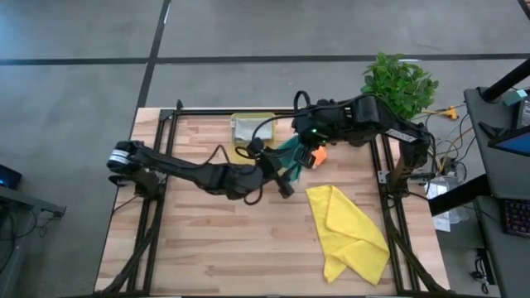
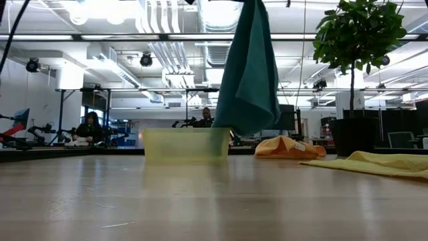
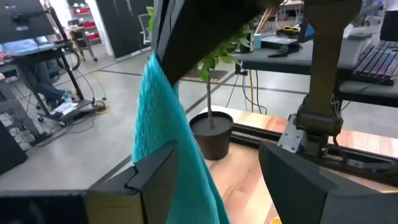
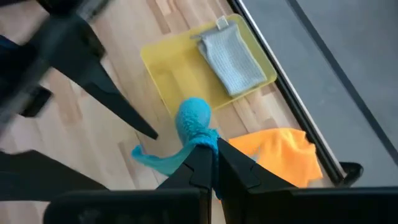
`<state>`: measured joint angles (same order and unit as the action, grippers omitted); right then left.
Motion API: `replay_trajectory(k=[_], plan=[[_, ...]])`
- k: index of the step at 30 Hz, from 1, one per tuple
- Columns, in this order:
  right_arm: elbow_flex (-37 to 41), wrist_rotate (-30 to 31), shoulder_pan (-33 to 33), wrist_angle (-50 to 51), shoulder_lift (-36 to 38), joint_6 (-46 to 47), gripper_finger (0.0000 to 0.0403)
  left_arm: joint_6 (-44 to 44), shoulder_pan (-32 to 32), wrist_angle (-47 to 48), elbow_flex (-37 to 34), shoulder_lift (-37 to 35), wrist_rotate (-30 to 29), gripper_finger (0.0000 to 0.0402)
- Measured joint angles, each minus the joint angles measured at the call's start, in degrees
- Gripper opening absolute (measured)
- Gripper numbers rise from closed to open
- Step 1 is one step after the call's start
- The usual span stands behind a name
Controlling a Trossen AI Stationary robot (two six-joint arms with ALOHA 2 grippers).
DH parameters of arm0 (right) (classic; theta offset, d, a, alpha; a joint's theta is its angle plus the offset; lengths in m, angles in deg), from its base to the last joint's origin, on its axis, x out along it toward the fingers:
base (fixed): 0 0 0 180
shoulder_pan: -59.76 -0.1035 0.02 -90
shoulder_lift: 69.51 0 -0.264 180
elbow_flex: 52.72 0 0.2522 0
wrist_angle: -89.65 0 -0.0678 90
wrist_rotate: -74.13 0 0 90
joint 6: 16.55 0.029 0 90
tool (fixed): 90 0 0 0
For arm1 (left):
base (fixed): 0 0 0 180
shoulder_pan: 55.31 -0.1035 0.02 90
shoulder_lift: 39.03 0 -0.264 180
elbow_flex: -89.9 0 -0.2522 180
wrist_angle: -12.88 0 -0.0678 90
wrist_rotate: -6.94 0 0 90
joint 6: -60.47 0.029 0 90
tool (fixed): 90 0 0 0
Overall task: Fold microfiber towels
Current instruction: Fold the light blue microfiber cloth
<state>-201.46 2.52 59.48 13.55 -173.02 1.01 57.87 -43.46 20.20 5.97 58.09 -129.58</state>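
Wooden worktop, potted plant past its far right corner. Teal towel hung above centre from shut right claw; left claw open beside it. Around: tray with grey towel, orange towel, yellow towel.

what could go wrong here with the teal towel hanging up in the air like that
1. The soft teal microfiber towel hangs only from the shut right gripper; the left gripper is open beside it, so it may slip and bunch up.
2. It dangles above the translucent yellow plastic tray and the crumpled orange microfiber towel, and could drop onto either.
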Motion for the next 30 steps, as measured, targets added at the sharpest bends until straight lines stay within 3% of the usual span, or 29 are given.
replay_trajectory(k=[8,15,20,25,30], plan=[[0.0,-2.5,0.0,-0.2,2.9,-5.0,0.0008,-0.3,-0.7,0.2,2.2,4.2,-2.5,0.0212],[0.0,-3.8,0.0,-0.7,6.1,-7.1,0.0008,-5.6,-1.8,2.9,1.8,5.4,-3.0,0.0212],[0.0,-3.9,0.0,-1.8,7.7,-7.1,0.0008,-6.1,-2.5,2.1,2.2,6.2,2.7,0.0212],[0.0,-4.0,0.0,-3.0,8.3,-7.1,0.0008,-6.1,-2.5,2.6,2.1,7.2,3.4,0.0209],[0.0,-4.0,0.1,-3.5,8.5,-7.1,0.0008,-6.0,-2.9,3.9,1.8,7.8,11.0,0.0151]])
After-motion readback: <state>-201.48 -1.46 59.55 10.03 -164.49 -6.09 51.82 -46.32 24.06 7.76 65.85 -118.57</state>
